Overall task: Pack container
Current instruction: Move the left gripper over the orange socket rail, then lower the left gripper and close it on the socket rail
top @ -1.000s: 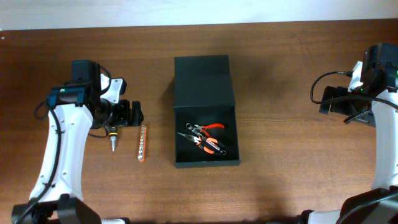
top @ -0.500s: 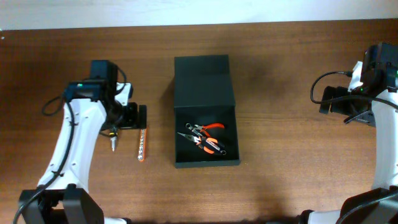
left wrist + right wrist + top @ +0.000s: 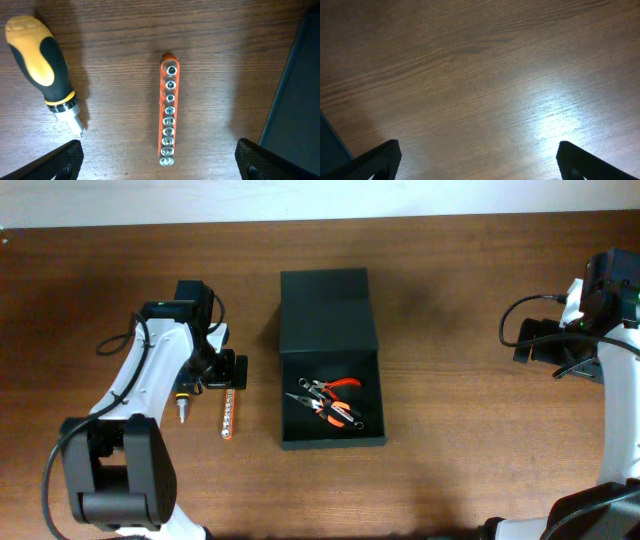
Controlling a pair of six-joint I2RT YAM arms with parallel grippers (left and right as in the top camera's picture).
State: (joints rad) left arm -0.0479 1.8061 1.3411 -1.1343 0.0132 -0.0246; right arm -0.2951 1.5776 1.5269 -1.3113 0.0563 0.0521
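The container [image 3: 332, 442], a dark box with its flap lid [image 3: 325, 305] lying open toward the far side, sits mid-table. Inside it lie orange-handled pliers [image 3: 332, 402]. Left of it an orange socket rail [image 3: 229, 412] [image 3: 168, 111] rests on the wood, beside a yellow-and-black screwdriver [image 3: 182, 402] [image 3: 42, 62]. My left gripper [image 3: 225, 372] [image 3: 160, 159] hovers open over the rail's far end, its fingers wide on either side and touching nothing. The container's wall [image 3: 295, 90] shows at the left wrist view's right edge. My right gripper [image 3: 535, 345] [image 3: 480, 160] is open over bare wood at the far right.
The container's corner [image 3: 329, 142] shows at the right wrist view's lower left. The table's far edge runs along the top of the overhead view.
My left arm has come down lower over the socket rail. Both grippers stayed open, and the right arm has not moved.
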